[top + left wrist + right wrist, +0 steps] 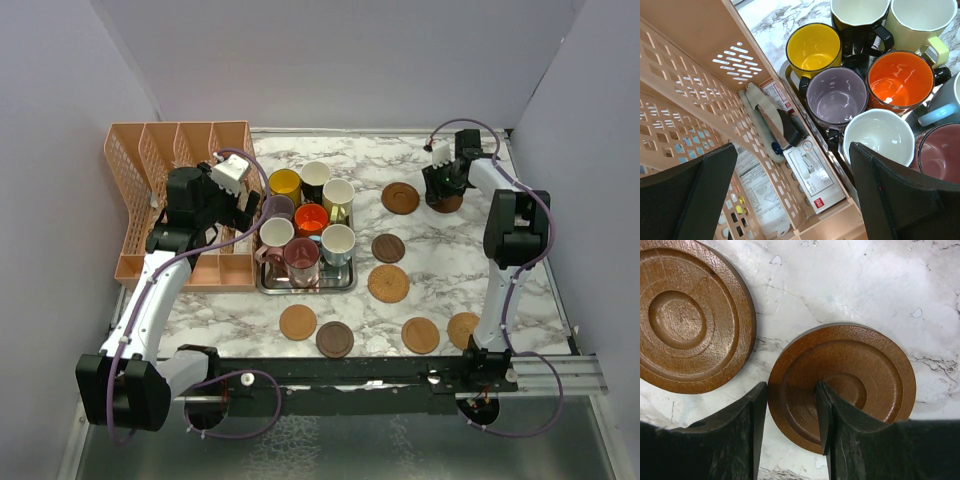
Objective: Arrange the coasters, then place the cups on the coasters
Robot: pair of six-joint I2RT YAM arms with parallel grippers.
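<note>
- Eight cups stood upright, mouths up, packed on steel tray left of centre. Tray's long axis ran near-far.
- Left wrist view showed yellow cup, purple cup, orange cup, black cup and cream cup. Handles pointed diff ways.
- Maroon cup was cut off by frame edge and a finger. Light blue cup was only partly in frame.
- Tray itself was mostly hidden under cups.
- Eight coasters lay flat on marble table. They're round, so no long axis. Four sat in a loose row near the front edge, two mid-table, two at far right.
- Right gripper was at far right, jaws part-way apart astride rim of far-right coaster, ringed face up. One finger sat outside its edge, the other over its face. Clamped or not: couldn't tell.
- Neighbour coaster lay just to its left w/ a gap, ringed face up, cut off by frame edge.
- In top view the gripper hid most of far-right coaster.
- Left gripper had jaws wide apart w/ nothing between them, above the seam between tray and peach organizer.
- Items in the organizer were hard to ID, label print too small.
</note>
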